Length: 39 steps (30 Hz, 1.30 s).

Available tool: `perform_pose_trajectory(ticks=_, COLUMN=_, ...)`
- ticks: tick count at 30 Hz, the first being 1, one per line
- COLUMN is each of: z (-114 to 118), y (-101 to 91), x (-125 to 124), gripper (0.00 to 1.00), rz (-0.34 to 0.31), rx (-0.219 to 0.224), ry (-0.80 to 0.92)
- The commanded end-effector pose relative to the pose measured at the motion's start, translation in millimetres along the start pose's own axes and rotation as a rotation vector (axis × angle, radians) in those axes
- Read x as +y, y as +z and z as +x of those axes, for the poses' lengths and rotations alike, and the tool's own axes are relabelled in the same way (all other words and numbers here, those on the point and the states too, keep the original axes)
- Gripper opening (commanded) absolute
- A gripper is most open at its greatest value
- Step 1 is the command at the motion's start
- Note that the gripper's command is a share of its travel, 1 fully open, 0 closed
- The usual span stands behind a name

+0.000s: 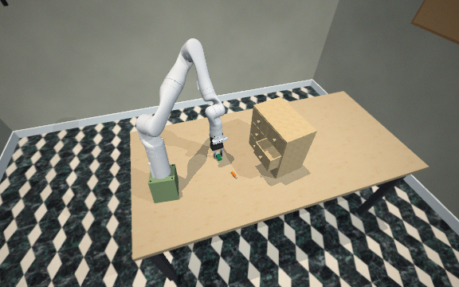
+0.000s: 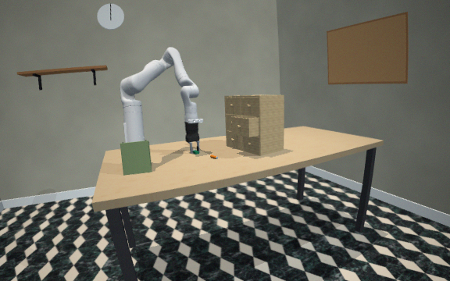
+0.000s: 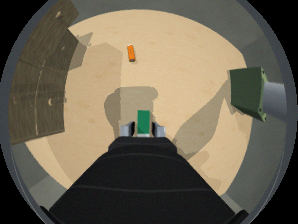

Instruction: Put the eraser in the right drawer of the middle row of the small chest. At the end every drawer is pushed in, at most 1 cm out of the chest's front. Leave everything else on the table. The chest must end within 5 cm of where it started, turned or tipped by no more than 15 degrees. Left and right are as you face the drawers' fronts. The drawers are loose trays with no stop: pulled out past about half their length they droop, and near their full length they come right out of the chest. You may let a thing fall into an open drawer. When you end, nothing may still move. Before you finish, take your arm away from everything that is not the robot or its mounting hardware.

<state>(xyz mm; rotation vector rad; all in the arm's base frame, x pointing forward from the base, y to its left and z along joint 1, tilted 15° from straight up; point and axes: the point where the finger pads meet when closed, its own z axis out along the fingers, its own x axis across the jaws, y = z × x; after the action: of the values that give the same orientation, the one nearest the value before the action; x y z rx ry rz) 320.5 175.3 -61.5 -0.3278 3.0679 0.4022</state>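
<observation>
The eraser, a green block (image 1: 219, 157) (image 2: 196, 152) (image 3: 143, 121) with a whitish end, lies on the table. My gripper (image 1: 218, 155) (image 2: 194, 151) (image 3: 143, 126) points down over it and is open, with one finger on each side and a gap to the green block in the wrist view. The fingertips are low, near the table; their exact height is hard to tell. The small wooden chest (image 1: 299, 149) (image 2: 272, 125) (image 3: 30, 95) stands upright. Its right middle-row drawer (image 1: 265, 156) (image 2: 241, 126) is pulled partly out and looks level and empty. The other drawers look pushed in.
A small orange object (image 1: 233, 174) (image 2: 213, 157) (image 3: 131, 53) with a greyish end lies on the table near the eraser, toward the table's front edge. The open drawer juts toward my arm's side. The green base block (image 1: 164, 189) (image 2: 136, 158) (image 3: 246, 92) stands on the opposite side from the chest.
</observation>
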Motion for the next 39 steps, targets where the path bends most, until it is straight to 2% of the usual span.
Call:
perform_pose_trajectory(ticks=1, z=0.2, y=0.3, x=-0.9, gripper=0.75, rz=0.001, rx=0.001, ry=0.001)
perform_pose_trajectory(ticks=19, z=0.2, y=0.3, x=-0.9, gripper=0.75, rz=0.001, rx=0.001, ry=0.001)
perform_pose_trajectory(ticks=20, z=0.2, y=0.3, x=-0.9, gripper=0.45, rz=0.001, rx=0.001, ry=0.001)
perform_pose_trajectory(ticks=39, z=0.2, y=0.3, x=-0.9, gripper=0.45, rz=0.001, rx=0.001, ry=0.001)
